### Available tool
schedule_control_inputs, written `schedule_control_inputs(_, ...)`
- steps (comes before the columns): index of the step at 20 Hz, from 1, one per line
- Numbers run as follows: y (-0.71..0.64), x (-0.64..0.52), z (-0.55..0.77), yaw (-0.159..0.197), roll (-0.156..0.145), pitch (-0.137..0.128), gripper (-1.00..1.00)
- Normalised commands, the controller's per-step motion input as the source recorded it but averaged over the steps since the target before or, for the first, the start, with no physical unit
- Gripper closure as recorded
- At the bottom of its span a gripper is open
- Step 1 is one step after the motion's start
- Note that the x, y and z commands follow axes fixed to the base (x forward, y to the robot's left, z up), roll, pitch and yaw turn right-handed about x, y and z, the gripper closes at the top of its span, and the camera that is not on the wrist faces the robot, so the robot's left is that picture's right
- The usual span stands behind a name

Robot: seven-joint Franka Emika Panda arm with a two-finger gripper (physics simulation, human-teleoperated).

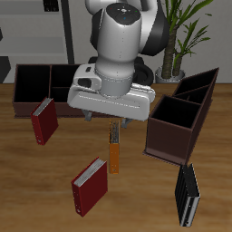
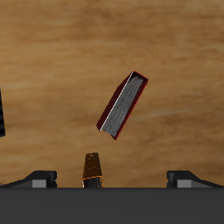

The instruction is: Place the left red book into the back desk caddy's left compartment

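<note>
The left red book (image 1: 89, 186) (image 2: 122, 105) stands upright on the table toward the back, its pale page edge showing. The other red book (image 1: 43, 120) stands nearer the front edge, away from the back desk caddy (image 1: 20, 101), a low dark maroon box. The caddy's end bin (image 1: 32, 84), black inside, is the left compartment; the arm hides the caddy's other end. My gripper (image 1: 115, 122) (image 2: 112, 179) hangs open above the table, over the far end of a thin orange book (image 1: 115, 152) (image 2: 92, 168) and short of the other red book. Nothing is held.
A taller dark brown caddy (image 1: 174, 136) with slanted sides stands at the other side of the table. A black book (image 1: 188, 195) (image 2: 3, 114) lies in front of it near the table's front edge. A potted plant (image 1: 186, 27) stands behind.
</note>
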Motion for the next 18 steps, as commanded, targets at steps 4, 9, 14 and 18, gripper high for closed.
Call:
schedule_control_inputs(4, -0.06, 0.22, -0.12, -0.038, 0.038, -0.002, -1.00)
schedule_control_inputs(9, -0.14, 0.17, -0.05, -0.044, 0.033, -0.063, -1.00)
schedule_control_inputs(14, -0.16, 0.10, -0.08, -0.006, 0.055, -0.027, -1.00)
schedule_control_inputs(18, -0.23, 0.05, -0.09, -0.024, -0.011, -0.029, -1.00)
